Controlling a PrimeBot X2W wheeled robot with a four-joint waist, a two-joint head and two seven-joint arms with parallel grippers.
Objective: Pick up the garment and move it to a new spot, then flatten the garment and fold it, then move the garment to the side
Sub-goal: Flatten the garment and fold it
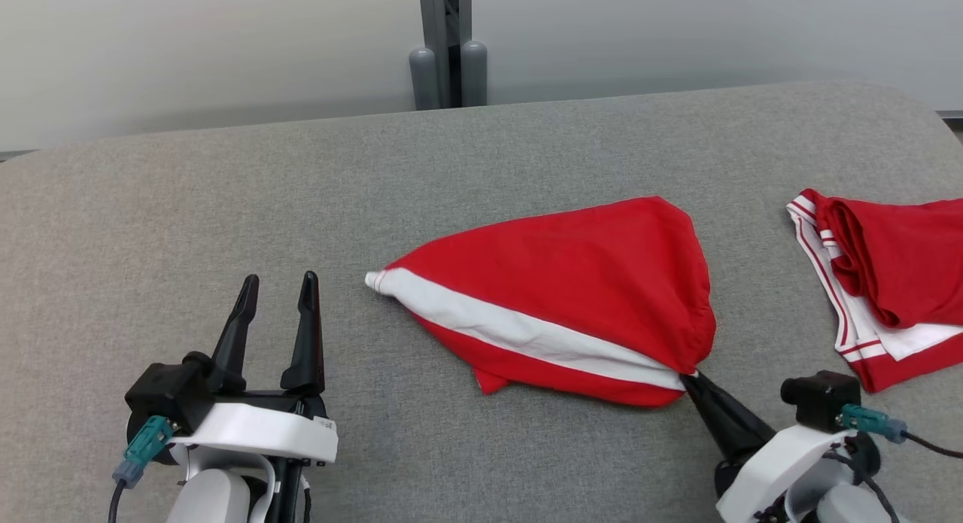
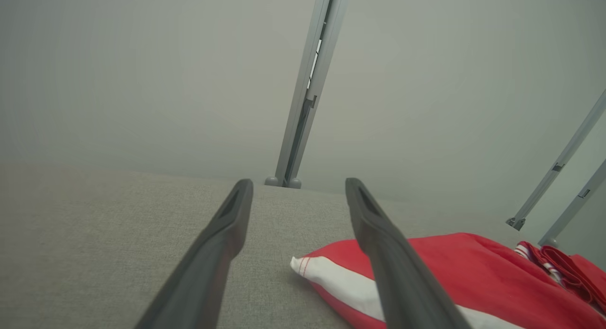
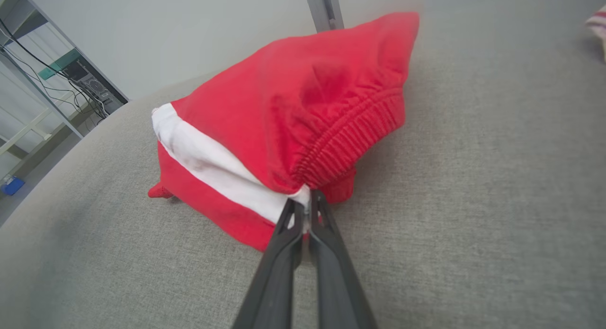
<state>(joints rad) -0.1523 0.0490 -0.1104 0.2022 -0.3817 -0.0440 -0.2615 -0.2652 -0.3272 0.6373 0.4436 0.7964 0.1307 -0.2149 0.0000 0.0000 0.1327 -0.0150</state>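
On the grey padded table, right of centre, lay the red shorts with a white stripe; the right gripper was clamped on the near end of their elastic waistband, while the left gripper gaped empty, apart from them. A clean lift, I judged, needed every bunched layer in that pinch and a slow rise clear of the second red garment alongside. No brand, label or writing was legible.

The head camera looked forward and down over the grey padded surface toward the wall. The left wrist camera sat low, skimming that surface; the right wrist camera sat close to the red garment, shared by all three views
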